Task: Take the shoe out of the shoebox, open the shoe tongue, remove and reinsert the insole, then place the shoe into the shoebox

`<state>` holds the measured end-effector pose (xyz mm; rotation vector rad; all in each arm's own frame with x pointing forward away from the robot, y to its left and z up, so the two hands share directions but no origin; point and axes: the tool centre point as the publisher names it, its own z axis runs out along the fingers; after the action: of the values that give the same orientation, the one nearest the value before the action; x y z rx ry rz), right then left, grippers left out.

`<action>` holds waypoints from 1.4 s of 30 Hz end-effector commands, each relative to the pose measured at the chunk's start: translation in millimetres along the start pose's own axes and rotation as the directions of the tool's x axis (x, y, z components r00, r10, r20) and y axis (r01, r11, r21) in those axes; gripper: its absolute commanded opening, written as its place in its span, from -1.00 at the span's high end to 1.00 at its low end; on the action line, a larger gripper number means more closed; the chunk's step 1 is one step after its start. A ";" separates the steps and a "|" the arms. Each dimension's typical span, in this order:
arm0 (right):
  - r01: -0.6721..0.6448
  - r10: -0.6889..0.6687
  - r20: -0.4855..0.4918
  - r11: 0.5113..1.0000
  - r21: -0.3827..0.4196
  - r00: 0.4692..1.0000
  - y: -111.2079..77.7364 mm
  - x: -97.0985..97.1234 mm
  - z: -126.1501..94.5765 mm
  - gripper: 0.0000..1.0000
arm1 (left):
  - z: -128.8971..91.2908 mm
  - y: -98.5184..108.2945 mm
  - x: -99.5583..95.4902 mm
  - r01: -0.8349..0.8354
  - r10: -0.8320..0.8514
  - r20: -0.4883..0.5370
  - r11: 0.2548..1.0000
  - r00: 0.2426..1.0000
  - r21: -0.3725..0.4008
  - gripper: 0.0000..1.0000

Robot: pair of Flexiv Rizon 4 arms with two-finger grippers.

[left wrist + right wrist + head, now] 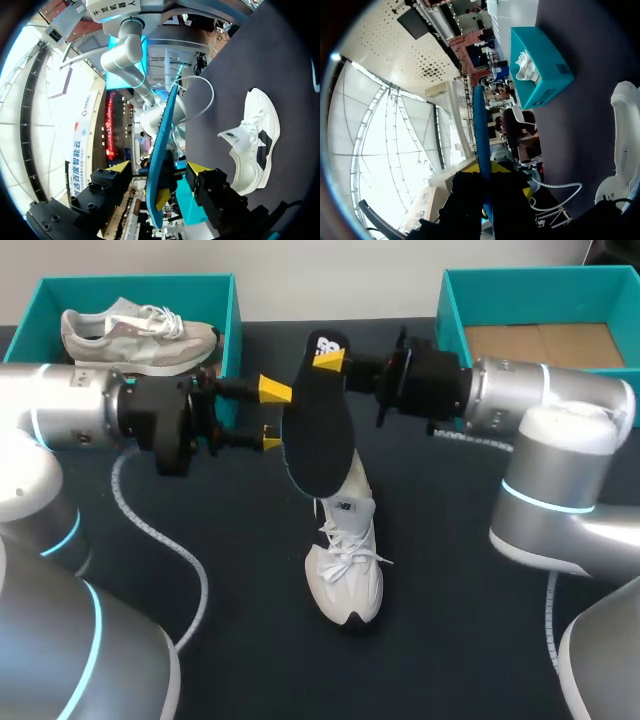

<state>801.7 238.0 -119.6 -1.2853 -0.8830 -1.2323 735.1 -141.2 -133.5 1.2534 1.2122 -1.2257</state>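
Observation:
A black insole [320, 430] with a blue underside hangs upright in the air over the table's middle. My right gripper [330, 360] is shut on its top end; in the right wrist view the insole [481, 125] runs edge-on out from between my right gripper's [487, 175] fingers. My left gripper [271, 415] stands open at the insole's left edge. In the left wrist view the insole [162, 150] passes between my left gripper's [160, 170] fingers with gaps on both sides. The white shoe [347, 565] lies on the dark table below, toe toward the front, tongue raised.
A teal shoebox [232, 320] at the back left holds a grey shoe [140, 335]. A second teal box [450, 310] at the back right shows a bare cardboard floor. A coiled cable [160, 530] trails from my left arm across the table.

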 end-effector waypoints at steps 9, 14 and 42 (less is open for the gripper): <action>-0.025 0.025 -0.002 1.000 0.018 1.000 0.8 -8.6 28.9 1.00 | 19.2 4.4 6.0 -0.010 0.010 0.020 1.000 1.000 -0.001 0.09; -0.031 0.031 0.001 0.999 0.015 1.000 0.5 -8.9 28.8 1.00 | 18.1 1.5 6.9 -0.011 0.011 0.022 1.000 1.000 0.004 0.14; 0.272 -0.278 0.092 0.959 0.077 0.956 -31.6 15.1 -14.9 -1.00 | -22.7 -2.1 -8.2 0.060 -0.060 0.050 0.998 0.997 0.018 1.00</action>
<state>782.2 251.5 -102.5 -1.2027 -1.1755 -1.3676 737.9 -131.5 -128.4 1.1892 1.2074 -1.3080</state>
